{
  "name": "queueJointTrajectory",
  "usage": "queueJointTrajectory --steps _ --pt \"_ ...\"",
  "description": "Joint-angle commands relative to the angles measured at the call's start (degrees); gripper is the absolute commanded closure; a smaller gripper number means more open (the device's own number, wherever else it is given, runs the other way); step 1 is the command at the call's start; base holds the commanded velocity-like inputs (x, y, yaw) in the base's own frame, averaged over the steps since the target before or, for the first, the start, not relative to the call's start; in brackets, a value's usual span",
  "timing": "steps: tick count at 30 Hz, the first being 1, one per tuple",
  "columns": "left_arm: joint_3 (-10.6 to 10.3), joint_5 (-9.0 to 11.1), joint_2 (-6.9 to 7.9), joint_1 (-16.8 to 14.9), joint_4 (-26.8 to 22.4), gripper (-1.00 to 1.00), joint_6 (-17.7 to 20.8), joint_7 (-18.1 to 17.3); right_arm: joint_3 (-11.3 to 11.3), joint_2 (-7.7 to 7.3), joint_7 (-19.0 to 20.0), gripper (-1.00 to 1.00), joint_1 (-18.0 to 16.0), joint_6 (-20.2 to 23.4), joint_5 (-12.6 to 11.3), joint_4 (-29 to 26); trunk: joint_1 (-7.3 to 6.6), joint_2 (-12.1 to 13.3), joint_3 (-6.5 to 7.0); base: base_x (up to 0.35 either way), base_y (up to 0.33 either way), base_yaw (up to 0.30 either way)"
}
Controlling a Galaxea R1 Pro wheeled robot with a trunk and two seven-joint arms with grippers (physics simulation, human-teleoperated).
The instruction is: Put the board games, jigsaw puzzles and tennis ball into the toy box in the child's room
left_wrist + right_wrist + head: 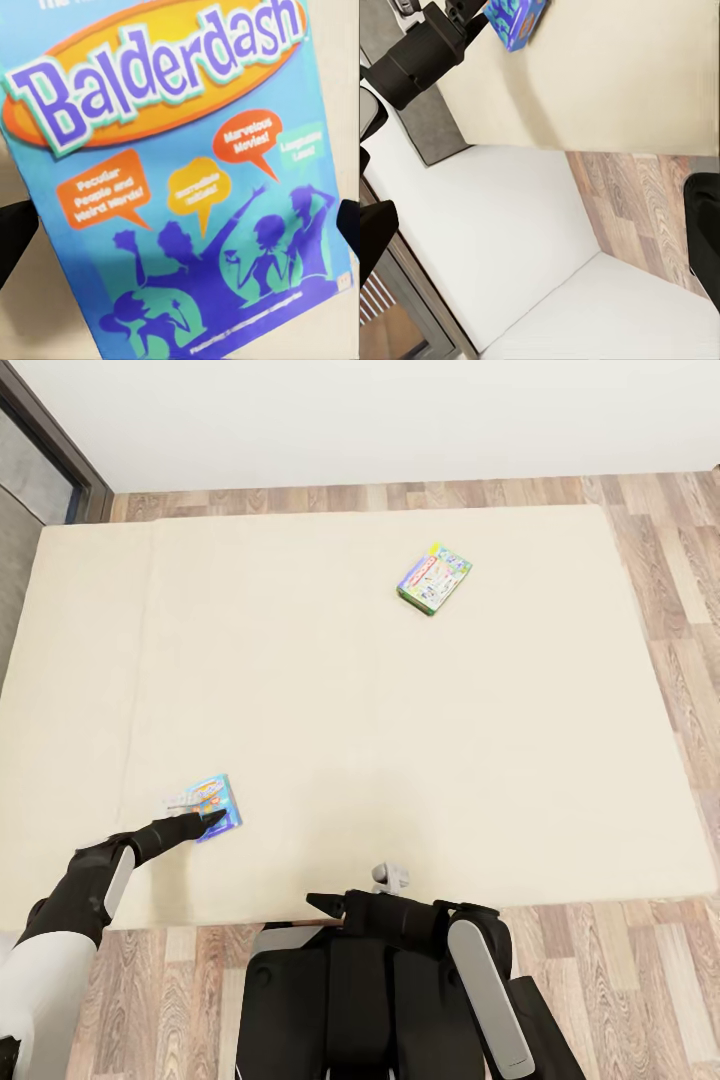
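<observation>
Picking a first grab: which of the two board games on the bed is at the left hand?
The small blue Balderdash box near the bed's front edge; the left hand is at it. The green-edged cartoon box lies far across the mattress.

Blue board game (187,195) cover — "Balderdash"; bubbles: "Peculiar People and Weird Words!", "Marvelous Movies!"

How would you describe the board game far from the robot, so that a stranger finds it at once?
Look at the wide beige bed on the wood floor. Two flat boxes lie on it; go to the one toward the far right part, away from the robot. This game has a green edge and a pale cartoon cover, while the blue box lies near the left gripper.
</observation>
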Motion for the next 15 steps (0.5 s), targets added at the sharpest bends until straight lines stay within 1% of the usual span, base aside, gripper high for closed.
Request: queueJointTrajectory --steps 1,10,15 --pt "0.20 0.04 -0.03 -0.02 -0.07 -1.00 0.49 -0.30 -0.05 0.02 0.56 -1.00 -0.02 0.23 0.58 -0.02 0.03 -0.09 -0.06 0.000 -0.148 0.000" --pt "0.20 0.04 -0.03 -0.02 -0.07 -1.00 0.49 -0.30 -0.04 0.03 0.56 -1.00 -0.02 0.15 0.58 -0.02 0.03 -0.09 -0.06 0.000 -0.043 0.000" --pt "0.20 0.04 -0.03 -0.02 -0.07 -1.00 0.50 -0.30 -0.04 0.08 0.56 -1.00 -0.02 0.15 0.60 -0.02 0.03 -0.09 -0.06 0.000 -0.216 0.000"
